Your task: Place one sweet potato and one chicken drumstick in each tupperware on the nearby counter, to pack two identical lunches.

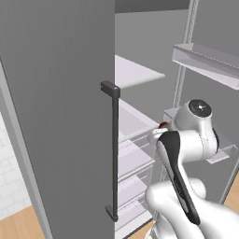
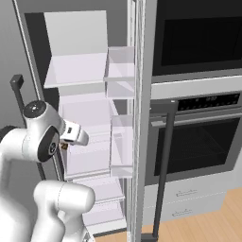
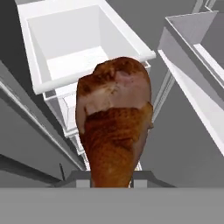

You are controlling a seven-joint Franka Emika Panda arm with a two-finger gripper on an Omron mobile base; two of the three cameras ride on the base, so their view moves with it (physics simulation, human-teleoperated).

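Note:
A glossy red-brown chicken drumstick (image 3: pixel 114 127) stands large in the hand view, bulbous end up and narrow end down between my fingers. My gripper (image 3: pixel 111 180) is shut on it, and the fingertips are hidden behind the meat. From the left base a small part of the drumstick (image 1: pixel 163 125) peeks out past the wrist, just in front of the open fridge's shelves. From the right base the drumstick (image 2: pixel 64 146) is a small brown spot under the hand. Sweet potatoes, tupperware and counter are out of view.
The closed fridge door (image 1: pixel 60 116) with its dark vertical handle (image 1: pixel 114 154) stands close on the left. White shelves and drawers (image 3: pixel 83 48) lie ahead, with door bins (image 2: pixel 120 71) to the right. A built-in oven (image 2: pixel 198 142) sits beside the fridge.

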